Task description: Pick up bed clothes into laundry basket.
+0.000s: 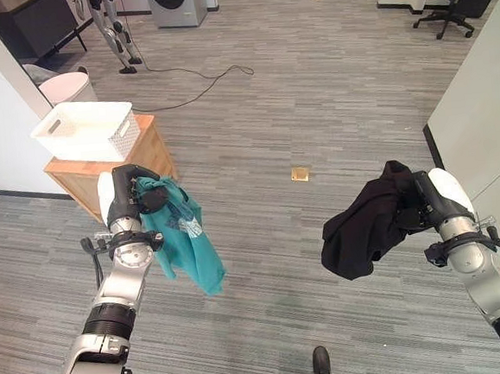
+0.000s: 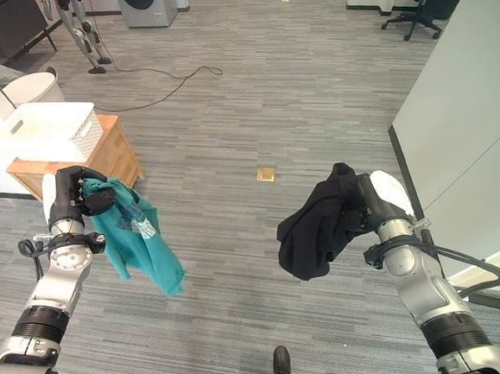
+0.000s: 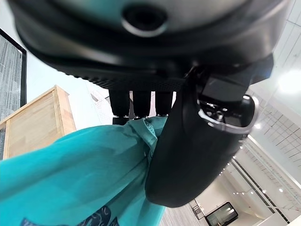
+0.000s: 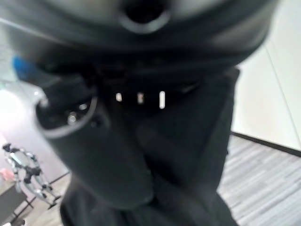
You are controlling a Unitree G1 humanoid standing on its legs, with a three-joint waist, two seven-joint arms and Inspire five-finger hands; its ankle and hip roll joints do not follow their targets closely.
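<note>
The soft teal cloth garment (image 1: 183, 236) hangs in folds from the left hand (image 1: 138, 193), whose fingers are curled round it. The limp black cloth garment (image 1: 361, 227) droops from the right hand (image 1: 411, 202), likewise clenched. The white perforated plastic laundry basket (image 1: 85, 131) sits far left on a wooden cabinet (image 1: 142, 152). Open grey striped carpet (image 1: 270, 107) lies between.

This looks like an office or lab space used for robot trials. Grey striped carpet tile (image 1: 312, 95) covers an open floor, with white partition walls (image 1: 479, 126) along the right side of the frame. A black swivel office chair (image 1: 456, 2) stands at the upper right, a front-loading washing machine (image 1: 175, 2) at the top, and another humanoid robot's legs (image 1: 112, 29) at the upper left. A small brass floor socket (image 1: 299, 174) sits mid-floor.
</note>
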